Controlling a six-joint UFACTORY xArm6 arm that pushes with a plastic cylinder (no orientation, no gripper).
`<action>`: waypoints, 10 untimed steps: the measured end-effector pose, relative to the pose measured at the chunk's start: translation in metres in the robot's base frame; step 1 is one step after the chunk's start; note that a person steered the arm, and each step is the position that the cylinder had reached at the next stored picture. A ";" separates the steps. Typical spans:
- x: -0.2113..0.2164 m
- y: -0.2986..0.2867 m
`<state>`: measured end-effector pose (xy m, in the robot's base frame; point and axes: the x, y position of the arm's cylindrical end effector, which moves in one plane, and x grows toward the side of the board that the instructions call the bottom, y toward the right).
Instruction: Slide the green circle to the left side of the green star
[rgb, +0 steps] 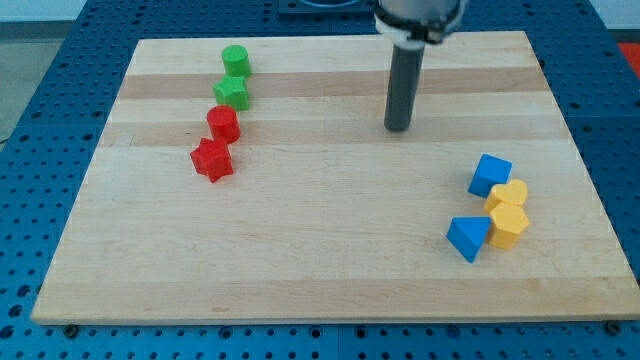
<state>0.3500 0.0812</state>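
The green circle (236, 60) sits near the view's top left of the wooden board (330, 250). The green star (232, 93) lies just below it, touching or nearly touching. My tip (398, 128) is the lower end of a dark rod, standing far to the right of both green blocks, in the upper middle of the board. It touches no block.
A red circle and a red star (212, 160) lie below the green star in a slanted line. At the view's right are a blue cube (490, 175), a blue triangle (468, 238), a yellow heart-like block (510, 195) and a yellow hexagon (508, 226).
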 end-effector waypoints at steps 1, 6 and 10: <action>-0.060 -0.011; -0.155 -0.174; -0.132 -0.192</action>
<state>0.2176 -0.1109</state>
